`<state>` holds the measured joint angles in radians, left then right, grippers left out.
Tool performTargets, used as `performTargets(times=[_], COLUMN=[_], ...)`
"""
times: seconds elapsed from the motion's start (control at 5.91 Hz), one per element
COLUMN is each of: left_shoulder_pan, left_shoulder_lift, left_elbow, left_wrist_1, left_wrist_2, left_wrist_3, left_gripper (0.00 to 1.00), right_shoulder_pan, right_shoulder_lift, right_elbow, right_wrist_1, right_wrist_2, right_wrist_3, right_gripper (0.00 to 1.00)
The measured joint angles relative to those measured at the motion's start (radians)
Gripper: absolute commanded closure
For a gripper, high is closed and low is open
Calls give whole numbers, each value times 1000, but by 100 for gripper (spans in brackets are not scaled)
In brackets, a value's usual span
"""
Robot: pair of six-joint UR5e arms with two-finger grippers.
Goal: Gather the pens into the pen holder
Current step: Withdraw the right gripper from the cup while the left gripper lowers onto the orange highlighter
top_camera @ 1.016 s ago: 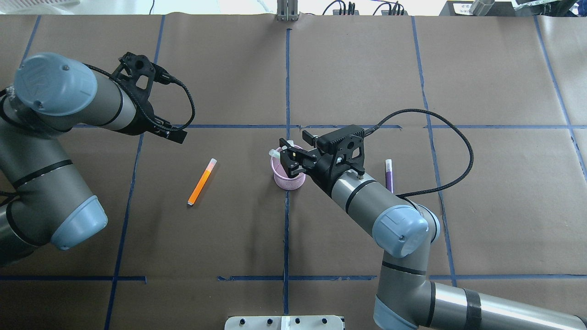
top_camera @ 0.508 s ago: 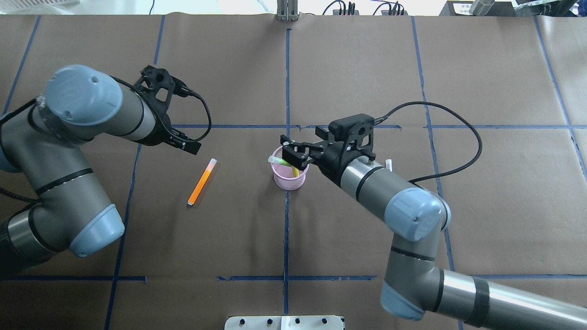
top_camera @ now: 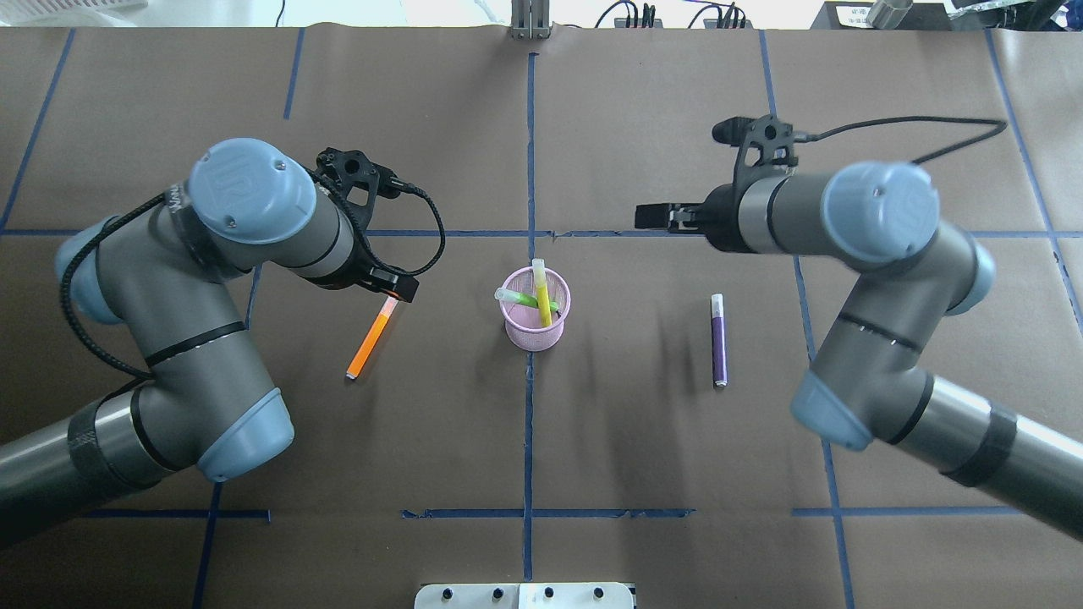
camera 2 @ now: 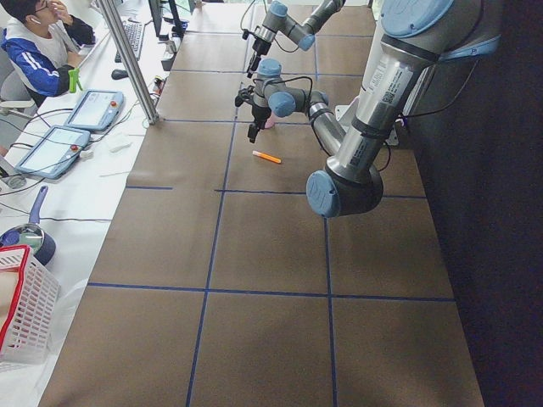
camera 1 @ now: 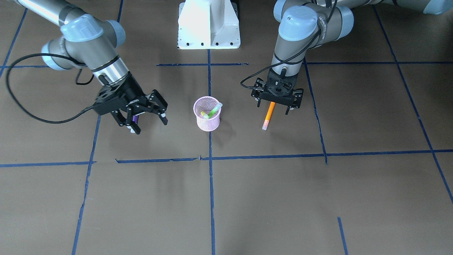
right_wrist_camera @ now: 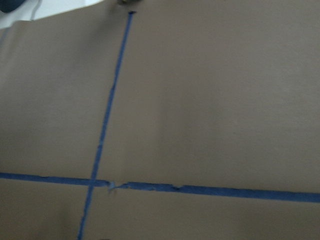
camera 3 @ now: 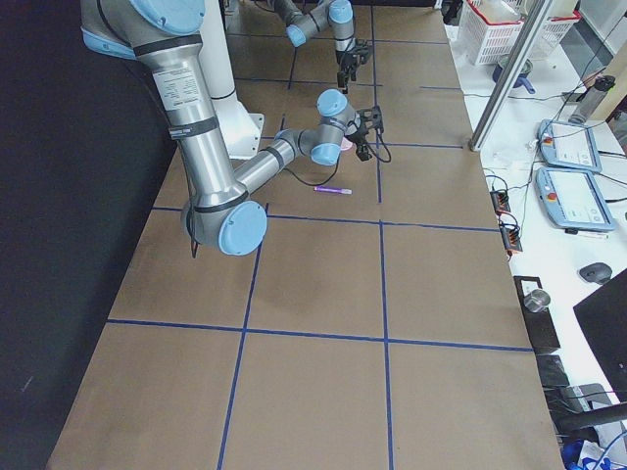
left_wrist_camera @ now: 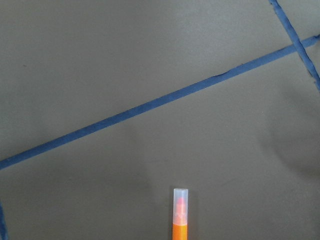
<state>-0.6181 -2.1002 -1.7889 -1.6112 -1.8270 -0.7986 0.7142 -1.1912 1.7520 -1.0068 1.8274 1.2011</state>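
Orange pen (top_camera: 370, 337) laid flat on table (top_camera: 592, 440), capped end under left gripper (camera 1: 276, 105), jaws spread, nothing gripped, purple pen (top_camera: 718, 340) lying well apart from right gripper (camera 1: 148, 122), jaws wide, empty, green pen (top_camera: 520, 298) seen leaning inside pen holder (top_camera: 529, 338).

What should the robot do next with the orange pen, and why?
Probably lower the left end effector straight down and close it on the orange pen. It hangs open right over that pen, which lies flat on the table, outside the pink pen holder.
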Motion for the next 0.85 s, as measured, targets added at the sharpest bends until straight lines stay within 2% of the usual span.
performTargets(times=[0.17, 0.34, 0.85], left_shoulder_pan=[9, 13, 37], left_shoulder_lift=[-13, -21, -27], left_elbow=[32, 61, 138], left_wrist_1=[-2, -4, -38], left_wrist_2=[0, -1, -2], left_wrist_3=[-21, -30, -57], left_gripper=[0, 0, 0], right_shoulder_pan=[47, 67, 74], right_shoulder_lift=[4, 7, 11], right_elbow=[34, 46, 49], right_wrist_1=[-142, -224, -285], right_wrist_2=[79, 114, 149], right_wrist_3=[0, 1, 4], right_gripper=[0, 0, 0])
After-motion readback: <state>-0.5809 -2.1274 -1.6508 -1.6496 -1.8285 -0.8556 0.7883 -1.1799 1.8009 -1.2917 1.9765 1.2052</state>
